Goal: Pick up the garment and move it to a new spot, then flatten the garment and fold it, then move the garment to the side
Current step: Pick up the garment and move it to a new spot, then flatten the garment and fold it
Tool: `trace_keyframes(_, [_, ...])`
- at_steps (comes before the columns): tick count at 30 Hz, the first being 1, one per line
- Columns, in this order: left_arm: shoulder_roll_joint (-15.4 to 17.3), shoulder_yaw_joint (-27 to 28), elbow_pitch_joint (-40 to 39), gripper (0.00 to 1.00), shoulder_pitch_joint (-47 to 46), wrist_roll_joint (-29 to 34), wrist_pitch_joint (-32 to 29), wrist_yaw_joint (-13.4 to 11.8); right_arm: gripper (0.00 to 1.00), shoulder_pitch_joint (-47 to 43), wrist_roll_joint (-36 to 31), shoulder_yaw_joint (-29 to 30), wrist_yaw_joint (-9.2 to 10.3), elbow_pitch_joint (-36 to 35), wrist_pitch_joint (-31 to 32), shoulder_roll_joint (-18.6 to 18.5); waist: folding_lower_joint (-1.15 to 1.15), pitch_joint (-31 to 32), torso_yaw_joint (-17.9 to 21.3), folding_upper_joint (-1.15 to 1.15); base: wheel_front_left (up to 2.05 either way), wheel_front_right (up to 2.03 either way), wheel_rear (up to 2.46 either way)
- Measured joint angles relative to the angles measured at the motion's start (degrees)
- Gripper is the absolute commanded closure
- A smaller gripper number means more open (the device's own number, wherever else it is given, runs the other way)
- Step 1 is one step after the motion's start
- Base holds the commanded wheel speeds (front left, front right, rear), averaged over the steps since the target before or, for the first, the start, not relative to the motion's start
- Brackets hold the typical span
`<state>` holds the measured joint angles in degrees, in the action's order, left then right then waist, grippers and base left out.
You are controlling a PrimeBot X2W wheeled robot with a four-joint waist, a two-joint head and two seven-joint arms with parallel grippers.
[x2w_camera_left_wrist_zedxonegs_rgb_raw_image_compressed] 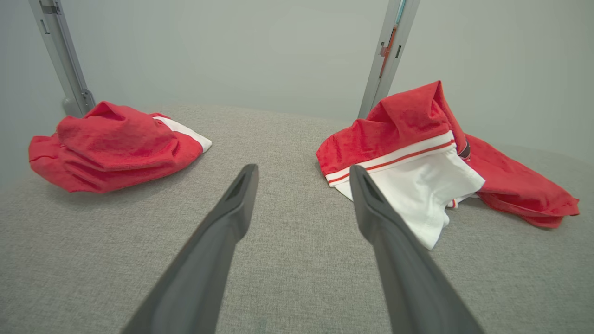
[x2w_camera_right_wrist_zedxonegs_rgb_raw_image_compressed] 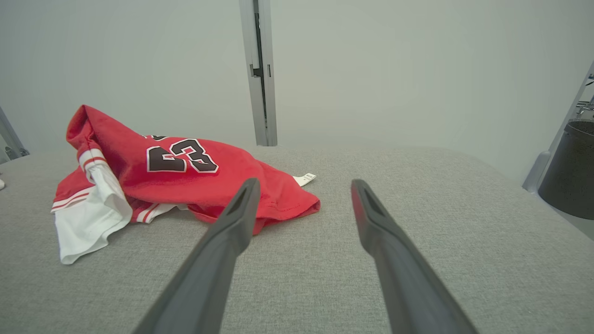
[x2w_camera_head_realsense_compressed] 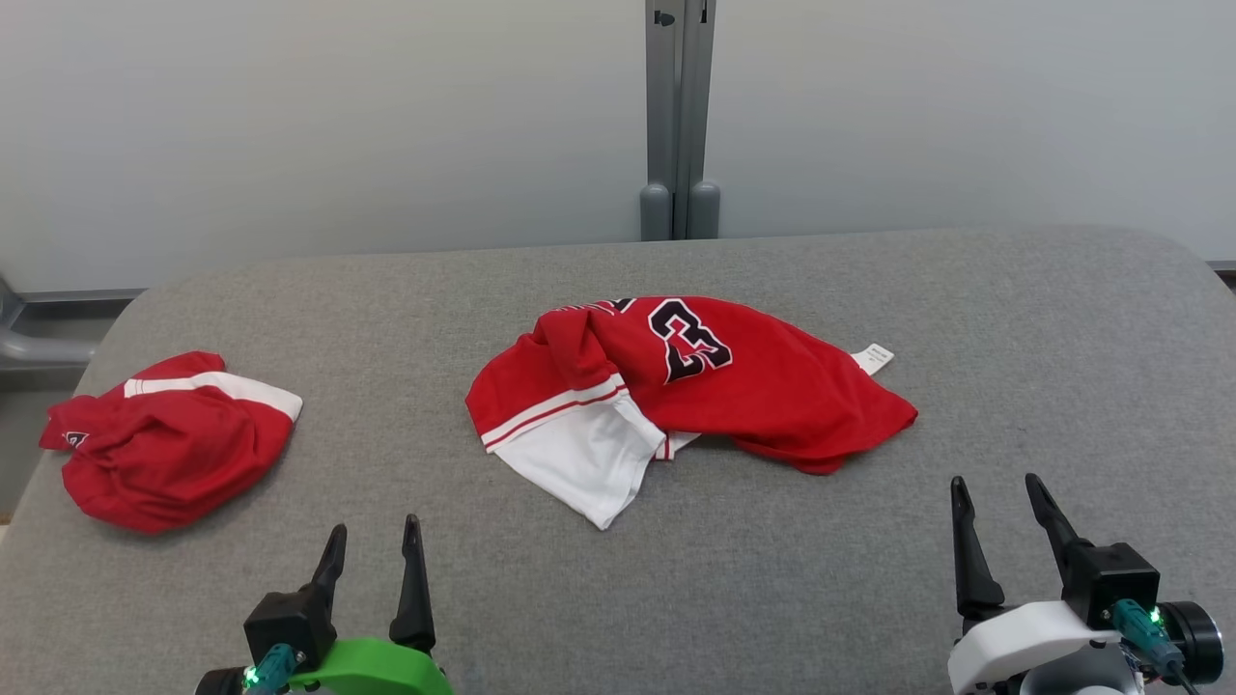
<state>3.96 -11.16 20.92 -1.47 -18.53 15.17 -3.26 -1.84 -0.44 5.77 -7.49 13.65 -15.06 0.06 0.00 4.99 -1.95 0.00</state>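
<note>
A crumpled red garment with white sleeves and a dark number 23 lies in the middle of the grey table. The left wrist view has the garment to the right of the fingers, and in the right wrist view the garment lies ahead and to the left. My left gripper stands open near the table's front edge, left of the garment and apart from it. My right gripper is open at the lower right, just short of the garment's red hem. Both hold nothing.
A second bunched red and white garment lies at the table's left end, also the left heap in the left wrist view. A grey post rises behind the table against a pale wall. A dark cylinder stands off the table's right end.
</note>
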Motion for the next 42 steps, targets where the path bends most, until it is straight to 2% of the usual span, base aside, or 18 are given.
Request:
trace_keyframes(18, [-0.74,1.32,0.74,0.00,-0.05,1.07,0.00,0.73,0.00,0.29,-0.56,0.24,0.00,1.31,0.00,0.00,0.00,-0.69,-0.44,0.00,0.00,0.00,0.00])
trace_keyframes(28, [-0.94,0.19,-2.11,0.00,-0.83,2.12,0.01,1.23,0.00,9.15,-8.02,4.19,0.00,6.32,1.26,-0.01,0.00,-3.18,-1.79,0.00,0.00,0.00,0.00])
trace_keyframes(31, [-0.99,-0.58,-3.04,0.00,-1.47,2.40,0.01,1.55,0.00,13.32,-9.96,5.03,0.00,8.47,3.27,-1.25,0.00,-4.29,-2.54,0.00,0.00,0.00,0.00])
trace_keyframes(36, [-1.01,-1.91,-5.11,0.00,-3.32,3.15,0.00,1.82,0.00,20.84,-10.33,6.42,0.00,13.37,6.71,-5.75,0.00,-7.16,-3.94,0.00,0.00,0.00,0.00])
trace_keyframes(42, [-1.04,-3.15,-6.21,0.00,-5.19,3.46,0.00,2.15,0.00,26.47,-9.46,4.90,-0.01,21.21,10.89,-11.09,0.00,-11.08,-6.10,0.00,0.00,0.00,0.00])
